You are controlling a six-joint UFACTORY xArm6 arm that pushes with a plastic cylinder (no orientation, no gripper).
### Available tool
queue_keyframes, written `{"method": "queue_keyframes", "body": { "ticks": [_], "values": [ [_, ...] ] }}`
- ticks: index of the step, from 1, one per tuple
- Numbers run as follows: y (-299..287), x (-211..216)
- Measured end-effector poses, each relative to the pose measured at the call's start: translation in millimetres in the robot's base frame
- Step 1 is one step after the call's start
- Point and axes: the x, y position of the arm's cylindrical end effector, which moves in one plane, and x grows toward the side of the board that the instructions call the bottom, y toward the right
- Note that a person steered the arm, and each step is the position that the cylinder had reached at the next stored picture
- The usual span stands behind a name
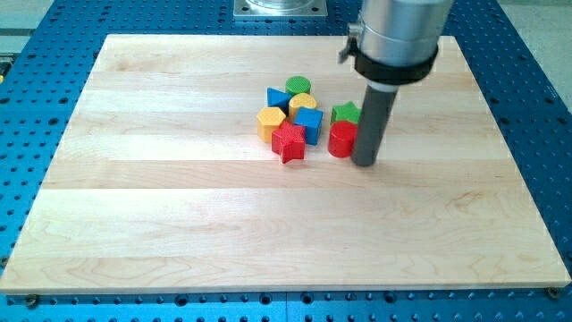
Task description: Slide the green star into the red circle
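The green star (345,113) lies right of the board's middle, touching the top of the red circle (340,139), a red cylinder just below it. My tip (365,163) is down on the board right next to the red circle's right side, a little below the green star. The rod (374,121) rises to the grey arm end above and hides the right edges of both blocks.
A cluster lies left of them: a red star (289,142), a blue block (310,122), a yellow hexagon (271,121), a yellow block (302,103), a blue triangle (278,97) and a green circle (298,86). The wooden board (179,206) sits on a blue perforated table.
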Motion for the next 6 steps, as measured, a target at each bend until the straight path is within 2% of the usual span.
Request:
{"method": "queue_keyframes", "body": {
  "ticks": [2, 4, 6],
  "values": [
    [-5, -21],
    [23, -38],
    [20, -60]
  ]
}}
